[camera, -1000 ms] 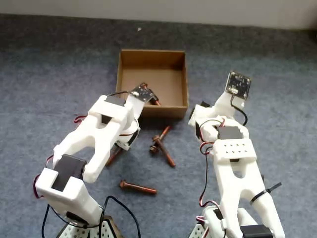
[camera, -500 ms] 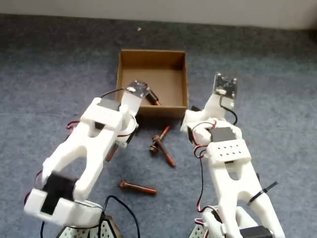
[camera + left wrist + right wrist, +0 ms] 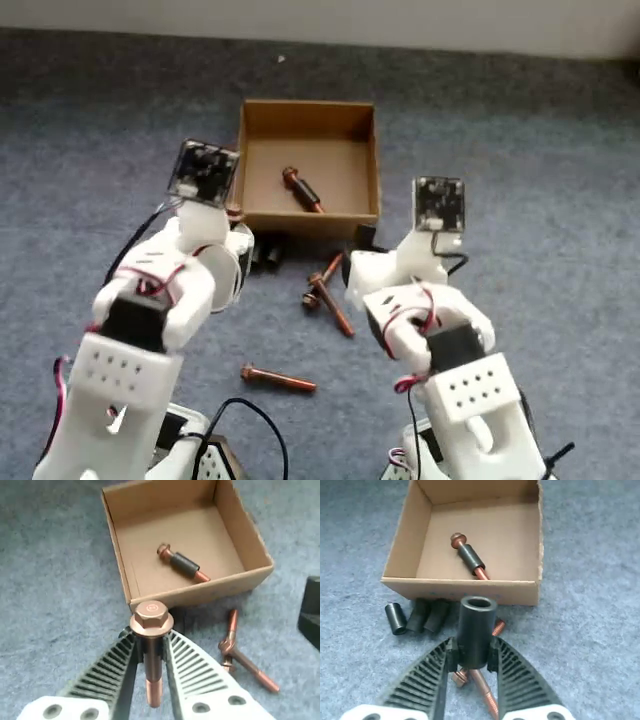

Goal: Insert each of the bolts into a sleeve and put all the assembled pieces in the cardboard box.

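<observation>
Left gripper (image 3: 152,642) above grey carpet (image 3: 560,200)

Grey-blue carpet (image 3: 560,150) runs up to a pale wall (image 3: 400,15).

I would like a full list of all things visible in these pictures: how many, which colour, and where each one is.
brown cardboard box: one, brown, on the carpet ahead of both arms.
assembled copper bolt in black sleeve: one, lying inside the box.
loose copper bolts: three, on the carpet; two crossed near the box front, one apart, nearer the arm bases.
loose black sleeves: three, lying side by side near the box's front wall.
held copper bolt: one, in the left gripper.
held black sleeve: one, upright in the right gripper.
grey carpet: one, under everything.
left gripper: one, grey fingers, shut on the bolt.
right gripper: one, grey fingers, shut on the sleeve.
</observation>
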### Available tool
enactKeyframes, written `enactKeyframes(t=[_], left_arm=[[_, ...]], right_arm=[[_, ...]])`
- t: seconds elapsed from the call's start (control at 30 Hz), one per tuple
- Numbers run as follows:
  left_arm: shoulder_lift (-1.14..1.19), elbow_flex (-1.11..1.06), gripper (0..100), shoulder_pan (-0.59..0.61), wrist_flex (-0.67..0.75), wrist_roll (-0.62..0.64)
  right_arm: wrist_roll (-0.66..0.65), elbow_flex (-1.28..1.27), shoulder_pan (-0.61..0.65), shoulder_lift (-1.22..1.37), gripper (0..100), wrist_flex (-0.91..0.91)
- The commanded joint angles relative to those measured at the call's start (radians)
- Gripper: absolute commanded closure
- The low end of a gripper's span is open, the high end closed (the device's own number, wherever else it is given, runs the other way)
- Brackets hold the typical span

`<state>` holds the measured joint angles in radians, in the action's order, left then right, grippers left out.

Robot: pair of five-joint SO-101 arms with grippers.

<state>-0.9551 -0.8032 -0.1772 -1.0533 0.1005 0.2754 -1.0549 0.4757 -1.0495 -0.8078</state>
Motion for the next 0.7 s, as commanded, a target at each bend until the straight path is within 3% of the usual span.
enactKeyframes(t=[0.0, 0.37, 0.67], left_arm=[[-0.196, -0.038, 100, 0.008, 0.066, 0.069], [-0.607, -0.317, 100, 0.016, 0.212, 0.155], [-0.878, -0.407, 100, 0.015, 0.216, 0.155]], right_arm=[[-0.068, -0.062, 0.045, -0.113, 99.3, 0.101], [-0.199, -0.348, 0.182, -0.417, 99.3, 0.312], [-0.333, -0.535, 0.312, -0.538, 99.3, 0.466]])
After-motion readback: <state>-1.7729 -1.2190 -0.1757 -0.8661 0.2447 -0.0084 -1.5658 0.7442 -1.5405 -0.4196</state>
